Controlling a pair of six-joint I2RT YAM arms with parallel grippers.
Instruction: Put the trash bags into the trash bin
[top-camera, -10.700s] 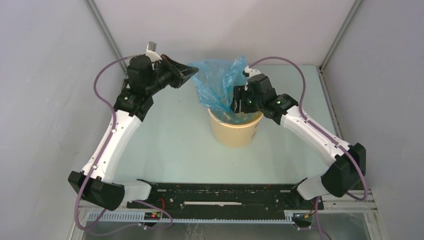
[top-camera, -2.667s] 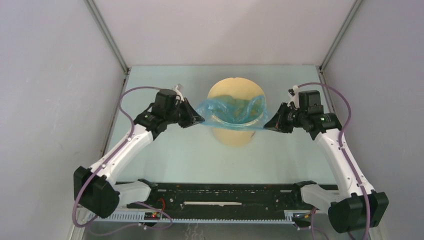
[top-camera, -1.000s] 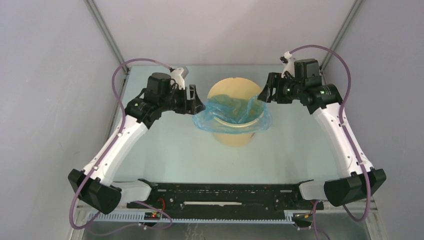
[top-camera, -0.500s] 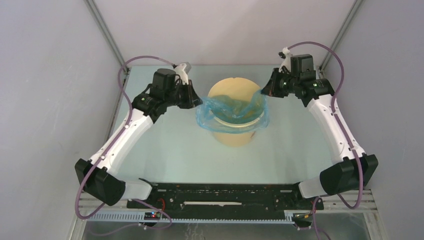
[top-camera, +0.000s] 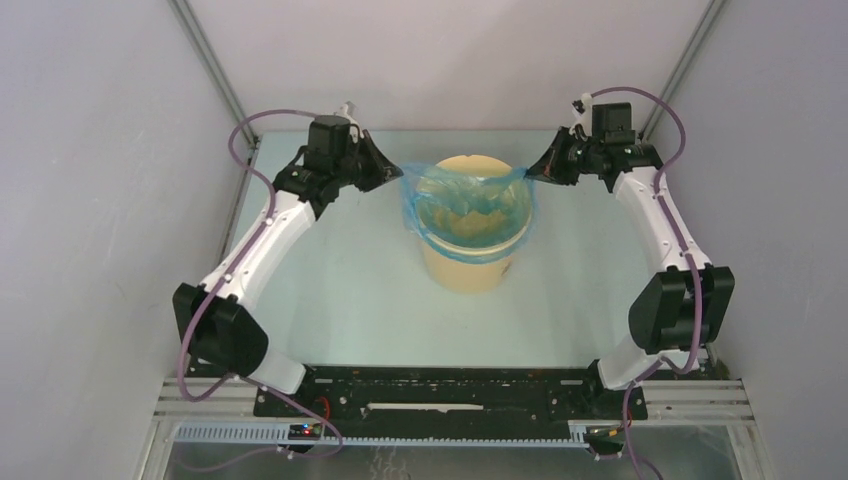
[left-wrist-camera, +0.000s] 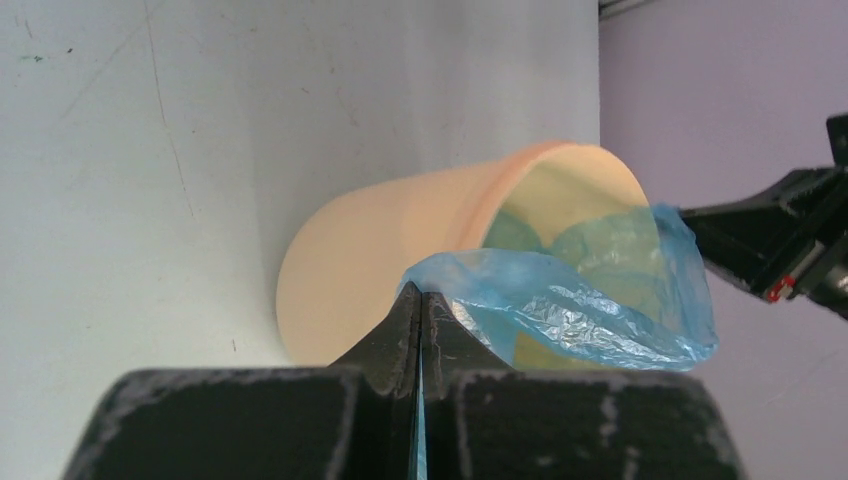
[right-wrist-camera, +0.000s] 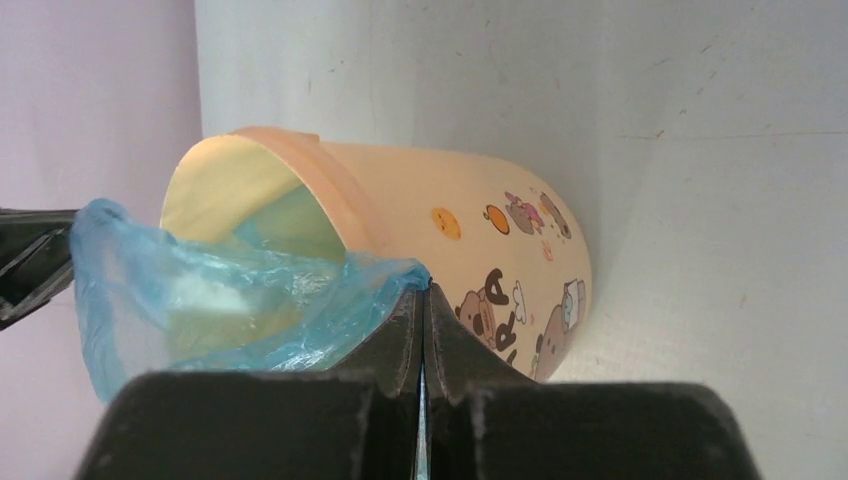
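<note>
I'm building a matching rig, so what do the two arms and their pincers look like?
The left arm and right arm match: white link shells, black joint housings, and a purple cable looping alongside each. The left pincer and right pincer are black, each with two wedge-shaped fingers tapering to a thin tip, scuffed grey at the edges. No lettering is legible.

The pale green, lightly scratched tabletop (top-camera: 340, 280) bears the pale yellow round plastic trash bin (top-camera: 468, 272) (upright, cartoon print on its side) beyond the black base rail (top-camera: 450, 385).
</note>
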